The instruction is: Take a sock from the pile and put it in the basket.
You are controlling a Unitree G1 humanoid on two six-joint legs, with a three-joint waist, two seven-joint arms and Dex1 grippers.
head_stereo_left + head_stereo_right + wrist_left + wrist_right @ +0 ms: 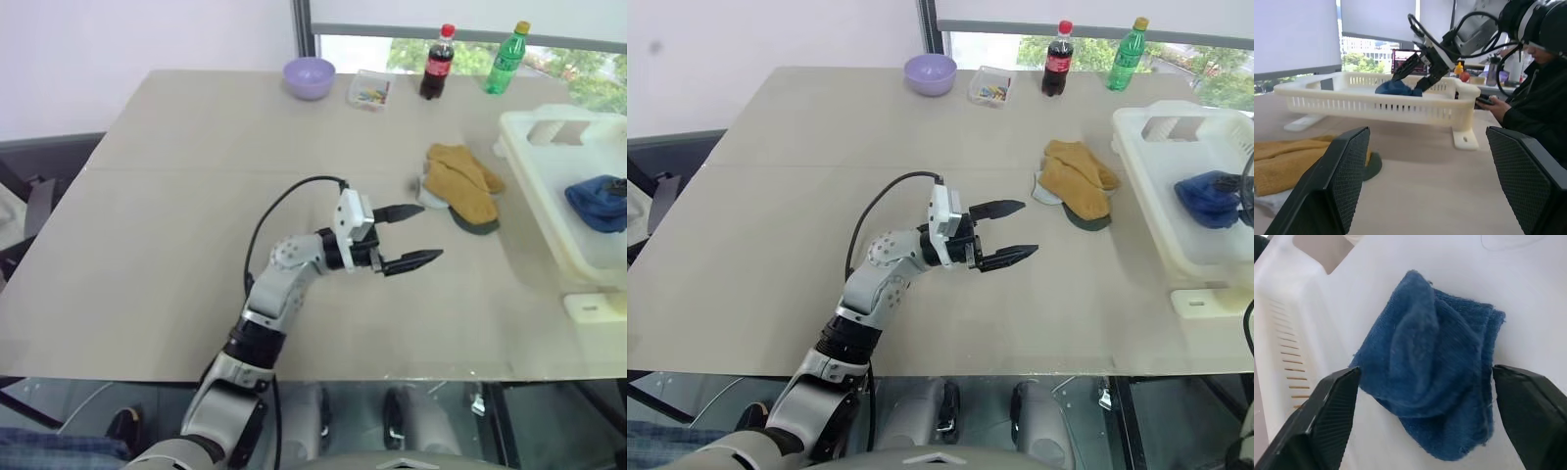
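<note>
Left hand (pixel 409 238) spread over bare table (pixel 147 245), right hand (pixel 1420 382) released, sock (pixel 1435 377) inside basket (pixel 549 196).

Along the far edge of the desk (pixel 176 245) we see a lilac bowl (pixel 310 77), a small clear box (pixel 369 89) of coloured bits just beside it, then a dark cola bottle (pixel 438 63) and a green bottle (pixel 507 59). In the left wrist view a person in black (pixel 1533 93) sits beyond the desk, holding a phone (pixel 1486 101).

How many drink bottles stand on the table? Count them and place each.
2, both at the table's far edge by the window: a dark cola bottle, and a green bottle to its right.
</note>
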